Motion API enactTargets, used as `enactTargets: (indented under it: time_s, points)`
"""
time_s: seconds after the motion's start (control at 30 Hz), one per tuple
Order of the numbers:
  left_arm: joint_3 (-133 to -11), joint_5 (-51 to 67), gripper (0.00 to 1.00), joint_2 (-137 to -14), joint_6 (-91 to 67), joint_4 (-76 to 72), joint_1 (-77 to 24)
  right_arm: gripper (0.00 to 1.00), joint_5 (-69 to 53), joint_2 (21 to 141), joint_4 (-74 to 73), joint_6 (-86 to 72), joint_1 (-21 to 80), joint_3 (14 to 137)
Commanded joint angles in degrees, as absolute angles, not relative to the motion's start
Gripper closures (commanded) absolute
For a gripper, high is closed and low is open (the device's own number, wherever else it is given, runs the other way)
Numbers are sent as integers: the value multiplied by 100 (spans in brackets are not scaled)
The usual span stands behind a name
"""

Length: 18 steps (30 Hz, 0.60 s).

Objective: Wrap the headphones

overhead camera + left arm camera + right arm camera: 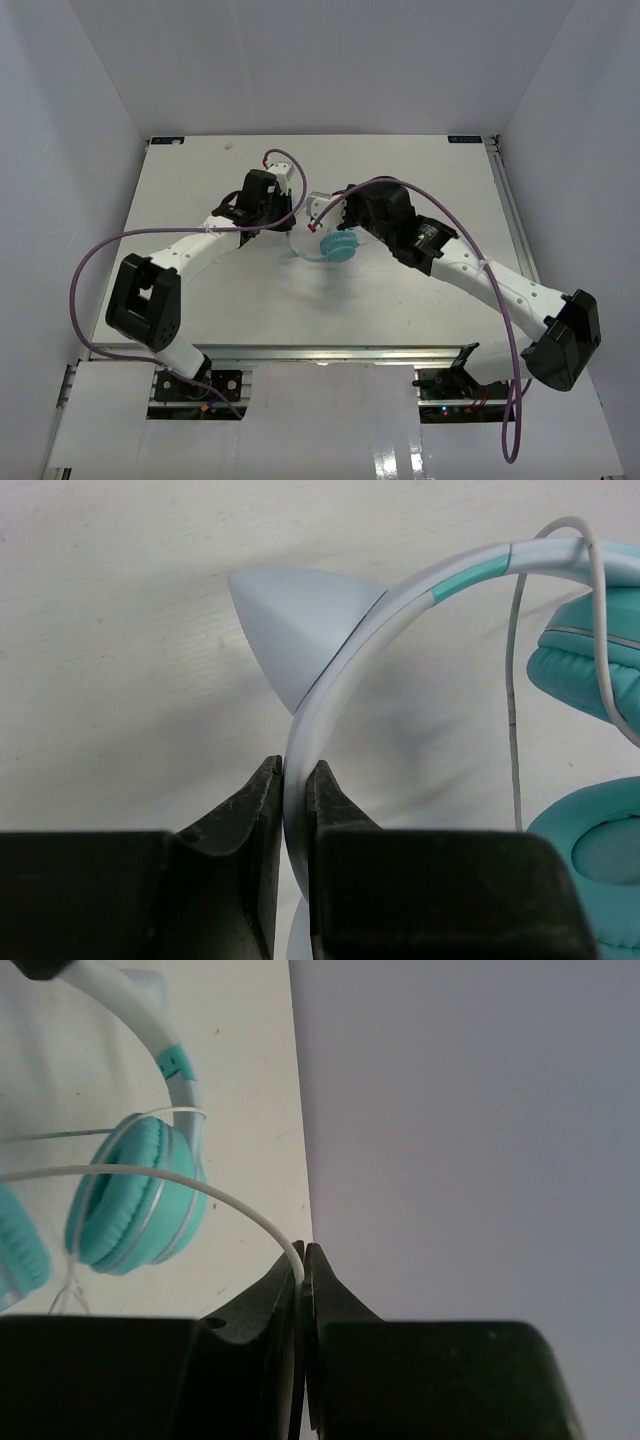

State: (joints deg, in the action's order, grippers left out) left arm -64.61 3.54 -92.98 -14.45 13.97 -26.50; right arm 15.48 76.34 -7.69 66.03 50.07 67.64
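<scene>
The headphones [335, 247] are held up over mid-table, teal ear cups together. My left gripper [294, 772] is shut on the pale headband [330, 690], beside its pointed cat-ear piece [290, 620]; both teal cups [595, 670] show at the right of that view. My right gripper [303, 1252] is shut on the thin white cord [180, 1182], which arcs left over a teal ear cup [135, 1195]. The cord also loops around the headband [170, 1050] above that cup. In the top view the left gripper [296, 212] and right gripper [325, 218] sit close together just behind the cups.
Thick purple arm cables [400, 185] arch over both arms. The white table [200, 290] is walled by grey panels on three sides; its right edge [300, 1110] runs close to the right gripper in the right wrist view.
</scene>
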Motion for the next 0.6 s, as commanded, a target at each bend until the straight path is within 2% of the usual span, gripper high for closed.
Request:
enactTargets:
  time_s: [0.0, 0.37, 0.57]
  points:
    - [-6294, 1232, 100, -8282, -1339, 1131, -2847, 92, 906, 7517, -383, 6195, 4441, 6852]
    - [-6091, 1880, 100, -7560, -1012, 1256, -3199, 91, -499, 7918, -782, 5705, 3851, 7364]
    - [-6109, 1992, 100, -7268, -1002, 1333, -3226, 91, -1337, 8036, -988, 5248, 3159, 7450]
